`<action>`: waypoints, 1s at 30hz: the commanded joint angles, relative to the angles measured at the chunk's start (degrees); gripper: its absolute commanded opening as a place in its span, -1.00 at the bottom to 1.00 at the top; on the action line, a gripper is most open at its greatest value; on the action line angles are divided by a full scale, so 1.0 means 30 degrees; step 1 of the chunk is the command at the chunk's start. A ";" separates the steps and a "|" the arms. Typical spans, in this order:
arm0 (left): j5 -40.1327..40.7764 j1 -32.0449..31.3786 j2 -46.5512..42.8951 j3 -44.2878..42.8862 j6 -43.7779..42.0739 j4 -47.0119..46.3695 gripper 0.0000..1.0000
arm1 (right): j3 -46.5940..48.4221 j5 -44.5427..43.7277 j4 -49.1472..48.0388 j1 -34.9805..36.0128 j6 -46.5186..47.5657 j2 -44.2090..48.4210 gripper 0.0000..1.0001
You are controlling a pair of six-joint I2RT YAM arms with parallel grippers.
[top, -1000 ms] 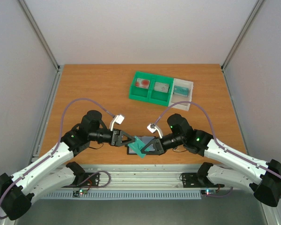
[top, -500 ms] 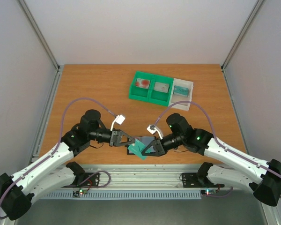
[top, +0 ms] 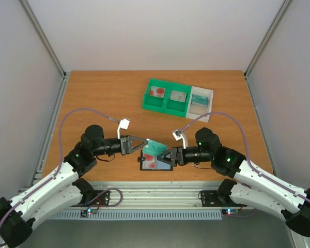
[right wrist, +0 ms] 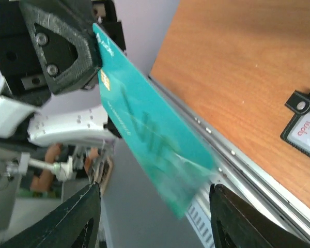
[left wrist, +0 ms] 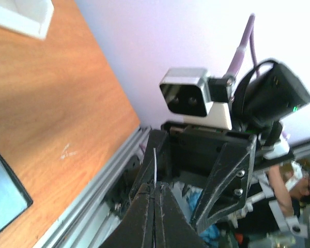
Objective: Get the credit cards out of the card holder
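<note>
The black card holder (top: 151, 164) lies open near the table's front edge, with a whitish, red-marked credit card (top: 149, 161) in it; its corner also shows in the right wrist view (right wrist: 306, 128). My left gripper (top: 144, 145) is shut on one end of a teal credit card (top: 156, 149) held above the holder. From the left wrist the card shows only as a thin edge (left wrist: 155, 168) sticking out of the closed jaws. My right gripper (top: 168, 156) is open; the teal card (right wrist: 150, 139) hangs between its spread fingers (right wrist: 88, 212) without touching them.
A green compartment tray (top: 154, 105) with a red-marked card (top: 157, 92) and a grey card (top: 178, 95) stands at the back. Beside it is a white tray (top: 210, 93) holding a teal card (top: 199, 99). A metal rail (top: 160, 190) runs along the table's front edge.
My left gripper closed on the teal card while the right gripper let go of it and drew back to the right. The card now stands higher over the holder.
</note>
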State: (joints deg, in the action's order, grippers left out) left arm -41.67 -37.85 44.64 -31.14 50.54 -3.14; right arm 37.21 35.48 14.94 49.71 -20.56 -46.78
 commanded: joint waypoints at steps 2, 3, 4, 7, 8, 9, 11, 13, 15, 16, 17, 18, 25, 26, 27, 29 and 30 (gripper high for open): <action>0.3602 0.0069 -0.1097 0.0822 0.2086 -0.4008 -0.99 | -0.0401 -0.3358 -0.2787 0.0011 -0.3256 0.1203 0.11; 0.4009 0.0068 -0.1168 0.0929 0.2412 -0.4189 -0.99 | -0.0503 -0.3577 -0.3314 0.0007 -0.3636 0.1297 0.07; 0.4283 0.0048 -0.1221 0.1045 0.2683 -0.4505 -0.99 | -0.0622 -0.3784 -0.3860 0.0010 -0.3955 0.1335 0.04; 0.4814 0.0047 -0.1272 0.1377 0.3308 -0.5462 -0.99 | -0.0854 -0.4450 -0.4774 0.0011 -0.4516 0.1229 -0.07; 0.4959 0.0047 -0.1285 0.1471 0.3451 -0.5613 -0.99 | -0.0882 -0.4651 -0.4895 0.0011 -0.4731 0.1136 -0.10; 0.5153 0.0061 -0.1335 0.1556 0.3564 -0.5708 -0.99 | -0.0889 -0.4724 -0.5227 0.0011 -0.4923 0.1021 -0.13; 0.5595 0.0047 -0.1455 0.1898 0.3956 -0.6164 -0.99 | -0.1010 -0.4769 -0.6063 0.0011 -0.5392 0.0830 -0.19; 0.5995 0.0047 -0.1476 0.2206 0.4654 -0.6829 -0.99 | -0.1198 -0.4824 -0.6675 -0.0004 -0.5884 0.0649 -0.27; 0.6211 0.0061 -0.1448 0.2492 0.5250 -0.7616 -0.99 | -0.1387 -0.4978 -0.7118 0.0011 -0.6261 0.0615 -0.39; 0.6287 0.0052 -0.1403 0.2563 0.5420 -0.7746 -0.99 | -0.1520 -0.5091 -0.7280 0.0011 -0.6407 0.0630 -0.45; 0.6363 0.0051 -0.1400 0.2623 0.5627 -0.7817 -0.99 | -0.1646 -0.5200 -0.7435 0.0011 -0.6528 0.0691 -0.52; 0.6449 0.0047 -0.1378 0.2667 0.5718 -0.7808 -0.99 | -0.1783 -0.5334 -0.7612 0.0004 -0.6638 0.0764 -0.58; 0.6713 0.0047 -0.1557 0.2906 0.5742 -0.7215 -0.94 | -0.2508 -0.6212 -0.8001 -0.0002 -0.6090 0.1425 -0.98; 0.6800 0.0047 -0.1669 0.2970 0.5718 -0.7033 -0.86 | -0.2513 -0.6446 -0.7599 0.0009 -0.5913 0.1625 -0.98; 0.6866 0.0047 -0.1826 0.2996 0.5657 -0.6812 -0.73 | -0.2441 -0.6651 -0.7017 0.0011 -0.5657 0.1804 -0.98; 0.6907 0.0052 -0.2188 0.2835 0.5311 -0.5487 -0.40 | -0.2127 -0.7140 -0.5614 0.0010 -0.4960 0.2129 -0.98; 0.6953 0.0047 -0.2403 0.2586 0.4822 -0.4557 -0.29 | -0.1993 -0.7360 -0.4927 0.0011 -0.4637 0.2270 -0.98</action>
State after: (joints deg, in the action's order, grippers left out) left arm -22.59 -37.89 39.97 -22.79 68.03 -20.18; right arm 30.26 17.67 -5.56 49.78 -38.63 -42.06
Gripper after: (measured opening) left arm 0.273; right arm 0.016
